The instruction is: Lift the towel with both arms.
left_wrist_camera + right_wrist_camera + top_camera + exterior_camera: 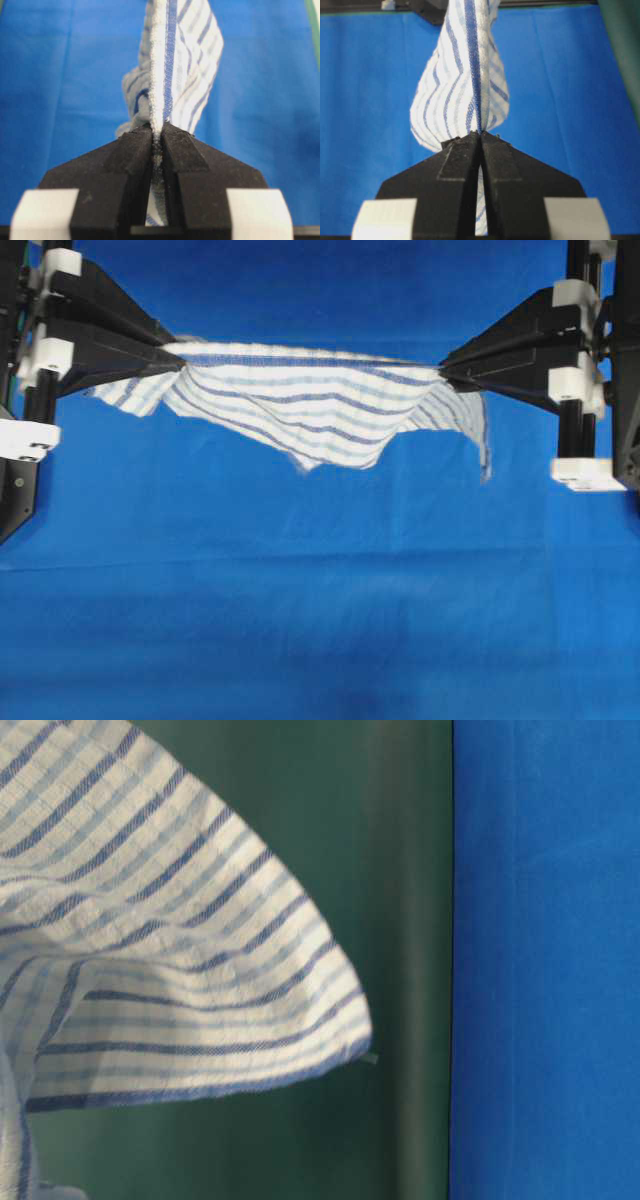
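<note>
The striped white towel (300,405) hangs stretched between both arms above the blue cloth, its top hem taut and its middle sagging toward the front. At its left corner my left gripper (183,362) is shut on it. In the left wrist view the hem (172,60) runs straight out from between the jaws of that gripper (157,131). My right gripper (441,368) is shut on the right corner, where a flap droops down. In the right wrist view the towel (465,75) bulges out from the closed tips of that gripper (480,133). A hanging fold of the towel (150,970) fills the left of the table-level view.
The plain blue table cloth (320,590) covers the whole table under the towel. The black arm bodies with white fittings (585,475) stand at the left and right edges. A dark green backdrop (400,920) stands behind the towel in the table-level view.
</note>
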`<action>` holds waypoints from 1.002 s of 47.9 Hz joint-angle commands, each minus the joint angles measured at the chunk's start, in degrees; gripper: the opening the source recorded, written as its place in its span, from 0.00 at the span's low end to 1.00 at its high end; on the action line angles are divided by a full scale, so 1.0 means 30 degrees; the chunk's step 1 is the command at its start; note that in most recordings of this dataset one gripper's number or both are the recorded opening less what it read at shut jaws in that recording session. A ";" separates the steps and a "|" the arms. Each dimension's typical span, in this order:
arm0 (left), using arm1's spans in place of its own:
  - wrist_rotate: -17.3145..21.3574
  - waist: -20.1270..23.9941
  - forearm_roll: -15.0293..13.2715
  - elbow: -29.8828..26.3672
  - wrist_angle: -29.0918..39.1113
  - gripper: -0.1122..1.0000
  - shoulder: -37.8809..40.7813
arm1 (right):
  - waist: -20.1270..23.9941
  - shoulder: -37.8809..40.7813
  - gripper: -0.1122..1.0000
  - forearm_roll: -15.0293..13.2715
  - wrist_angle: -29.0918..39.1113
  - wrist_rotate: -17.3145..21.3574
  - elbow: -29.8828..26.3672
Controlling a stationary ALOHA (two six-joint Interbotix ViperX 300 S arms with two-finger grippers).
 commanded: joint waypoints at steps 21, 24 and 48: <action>-0.0322 0.0029 -0.0059 0.0820 -0.0674 0.93 -0.0820 | -0.0029 -0.0029 0.69 -0.0732 -0.0029 0.0322 -0.0088; -0.0352 0.0029 -0.0117 0.1172 -0.0791 0.93 -0.0791 | -0.0029 0.0000 0.70 -0.0732 -0.0029 0.0469 0.0117; -0.0352 -0.1025 -0.0176 0.7178 -0.5771 0.93 0.0469 | 0.0352 0.1230 0.70 -0.0674 -0.2930 0.3105 0.5479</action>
